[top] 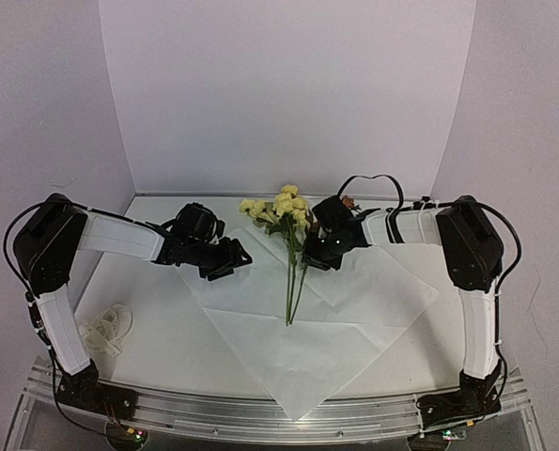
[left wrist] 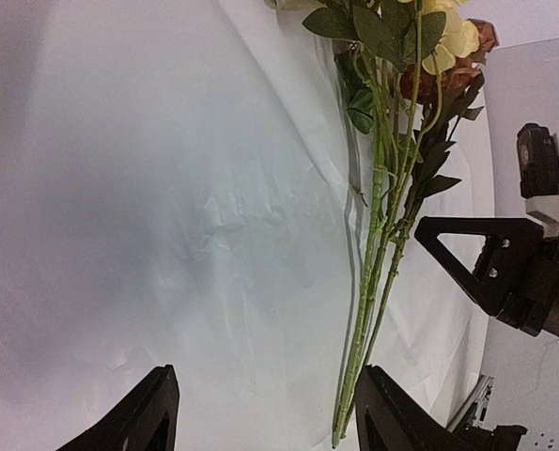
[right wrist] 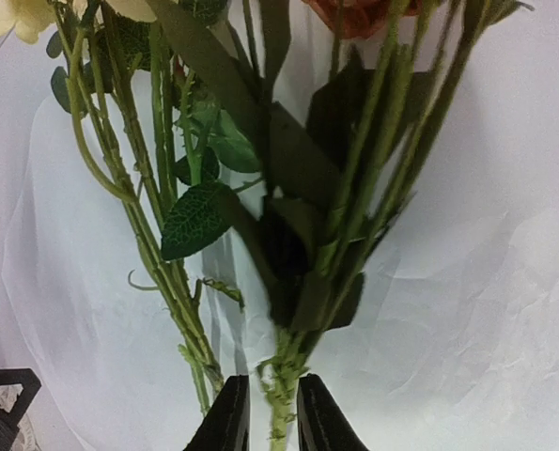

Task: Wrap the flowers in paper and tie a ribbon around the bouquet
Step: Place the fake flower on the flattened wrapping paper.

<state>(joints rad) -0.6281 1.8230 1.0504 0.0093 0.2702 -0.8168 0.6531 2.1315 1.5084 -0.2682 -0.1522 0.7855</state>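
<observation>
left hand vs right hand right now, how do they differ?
Opening: the black two-finger left hand is spread wide; the black two-finger right hand is nearly closed.
Contents: the left holds nothing, the thin green flower stems lying beside one finger; the right has stems between its fingers, firm clamp uncertain.
Shared: both hover over the large white paper sheet, either side of the bunch.

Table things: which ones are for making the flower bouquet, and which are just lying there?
For the job: the flowers, the paper under them, the ribbon heaped at the left.
Just there: the table, the metal rail in front, the white walls.
</observation>
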